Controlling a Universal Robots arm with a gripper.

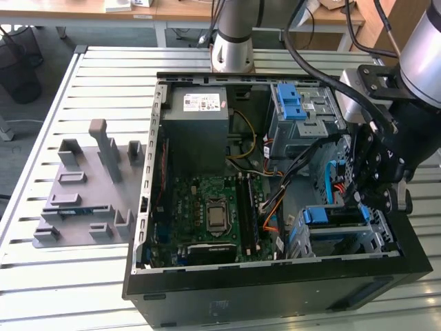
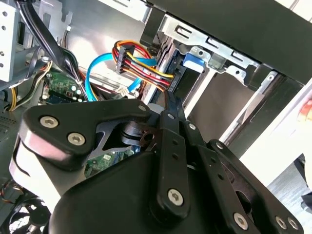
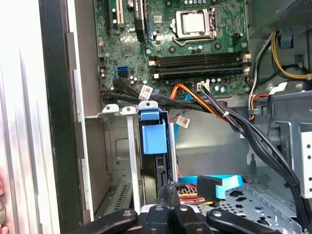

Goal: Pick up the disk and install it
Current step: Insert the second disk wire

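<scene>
Gripper [image 1: 363, 195] low over drive cage [image 1: 344, 234], disk [image 3: 155, 141] seated upright inside; jaw state unclear; judge: press straight down, clear of cables [image 3: 204, 97]

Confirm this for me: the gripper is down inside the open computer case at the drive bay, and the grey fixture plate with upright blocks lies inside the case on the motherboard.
One detail is off. The exterior view shows the grey fixture plate lying outside the computer case, on the slatted table at the exterior view's left, not on the motherboard. The gripper is indeed down inside the case at the drive bay.
</scene>
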